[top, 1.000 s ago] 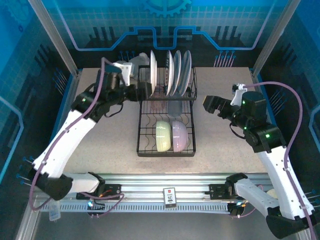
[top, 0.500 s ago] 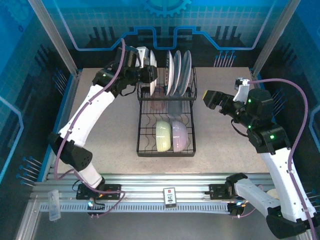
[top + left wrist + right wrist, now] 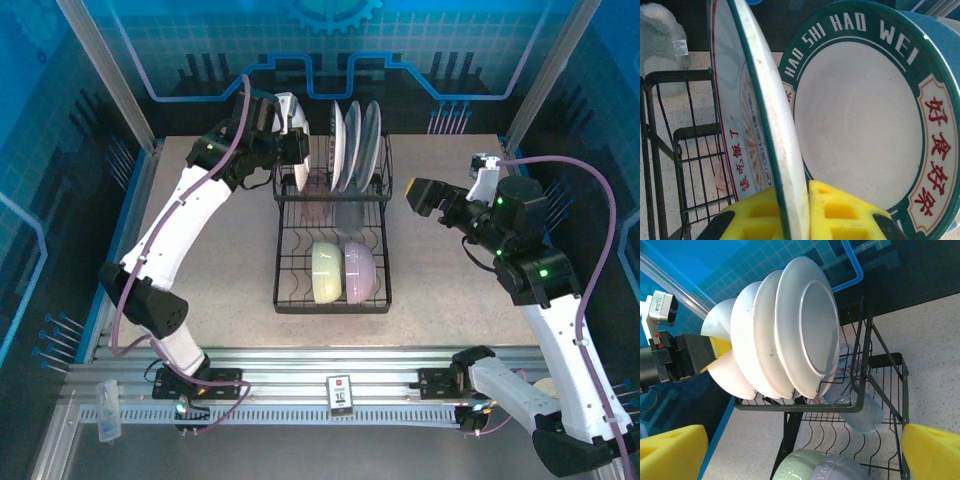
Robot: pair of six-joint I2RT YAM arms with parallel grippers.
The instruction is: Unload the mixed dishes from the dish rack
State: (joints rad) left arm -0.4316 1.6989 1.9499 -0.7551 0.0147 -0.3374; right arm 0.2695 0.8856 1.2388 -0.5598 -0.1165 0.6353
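While R fingers (image 3: 671, 450) gape near rack (image 3: 800, 406), L fingers (image 3: 840, 216) clamp leftmost plate (image 3: 771, 125) rim.

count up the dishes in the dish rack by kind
plates: 4, the leftmost plate pinched in the left hand
bowls: 2, a pale green bowl and a lavender bowl
tumblers: 2, a pink tumbler and a blue-grey tumbler
total: 8
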